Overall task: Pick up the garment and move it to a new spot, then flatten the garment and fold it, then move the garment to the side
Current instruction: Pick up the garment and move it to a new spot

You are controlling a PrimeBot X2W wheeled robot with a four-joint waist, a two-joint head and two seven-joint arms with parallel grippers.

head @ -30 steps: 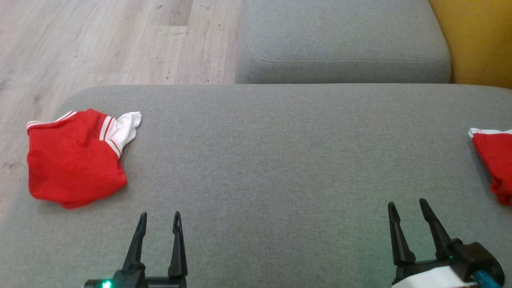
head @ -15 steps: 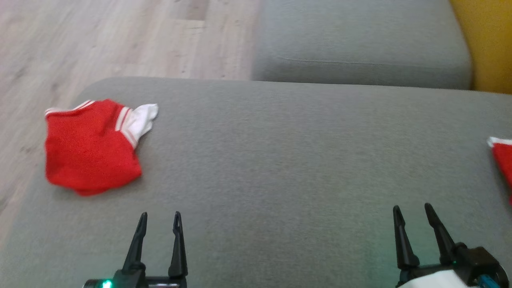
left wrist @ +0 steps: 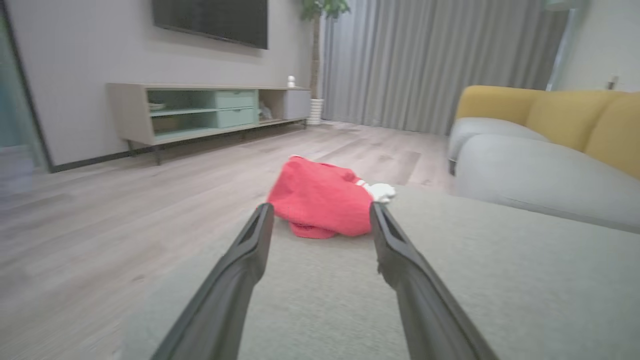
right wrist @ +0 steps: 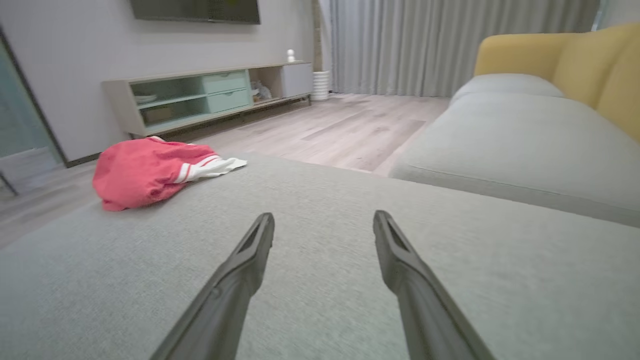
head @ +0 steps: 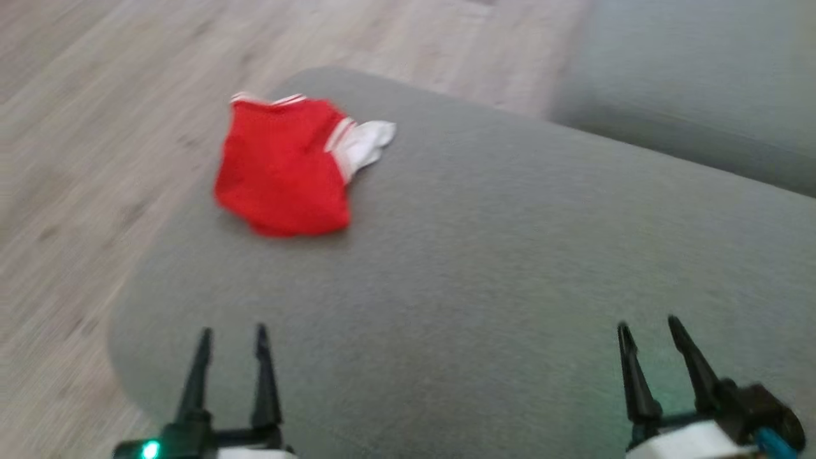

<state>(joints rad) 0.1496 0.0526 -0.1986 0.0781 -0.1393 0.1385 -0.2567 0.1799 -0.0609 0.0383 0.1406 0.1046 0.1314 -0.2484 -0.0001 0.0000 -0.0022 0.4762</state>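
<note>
Head view, garment: The red garment (head: 280, 172) with white trim lies bunched on the grey seat (head: 478, 268), near its far left corner and close to the edge by the wooden floor (head: 83, 127). The picture is smeared.
Head view, left tool: My left tool (head: 233, 330) is at the lower left, over the seat's near left edge, fingers parted and nothing between them.
Head view, right tool: My right tool (head: 648, 322) is at the lower right, fingers parted too, empty and well apart from the garment.
Left wrist view, garment: It's framed right between my two fingertips, lying beyond them, untouched. A white bit pokes out on its right side.
Left wrist view, room: There's a TV cabinet (left wrist: 200, 112) against the wall, a grey curtain (left wrist: 425, 60), and a yellow backrest (left wrist: 550, 112) above a second grey cushion (left wrist: 540, 180).
Right wrist view, garment: It's off to the upper left, at the seat's far edge, with the white striped end pointing right.
Right wrist view, tool: My fingers are spread wide, with bare seat fabric beneath them.
</note>
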